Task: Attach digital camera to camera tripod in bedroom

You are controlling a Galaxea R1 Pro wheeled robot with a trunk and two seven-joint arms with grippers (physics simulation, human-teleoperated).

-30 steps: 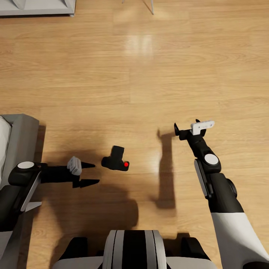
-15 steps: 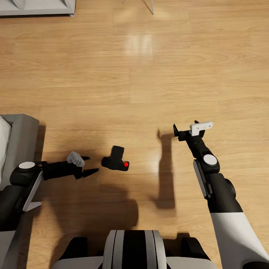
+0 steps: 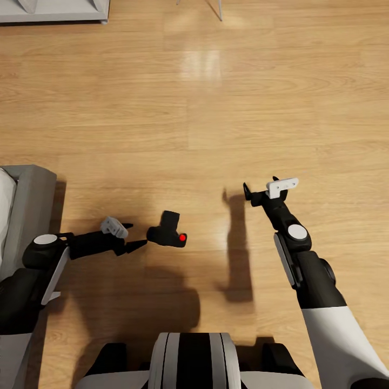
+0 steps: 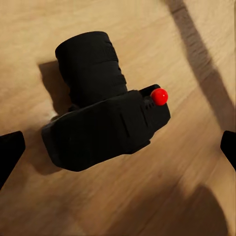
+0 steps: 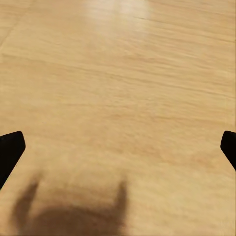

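The digital camera (image 3: pixel 168 231) lies on the light wood plank floor (image 3: pixel 216 108), lens pointing away from the robot, its red button (image 3: pixel 182 237) facing up. The left gripper (image 3: pixel 131 236) hangs just beside its left end, fingers spread wide, with the camera (image 4: pixel 103 110) between the fingertips in the wrist view. The right gripper (image 3: pixel 260 187) hovers well apart to the right, spread over bare floor (image 5: pixel 123 98).

The robot's black left gripper (image 3: pixel 133 235) points right on a low, bent black-and-white left arm (image 3: pixel 38 270), its two pointed fingers spread apart. The black right gripper (image 3: pixel 261 187), fingers likewise apart, extends ahead on the straighter white-sleeved right arm (image 3: pixel 319 292).
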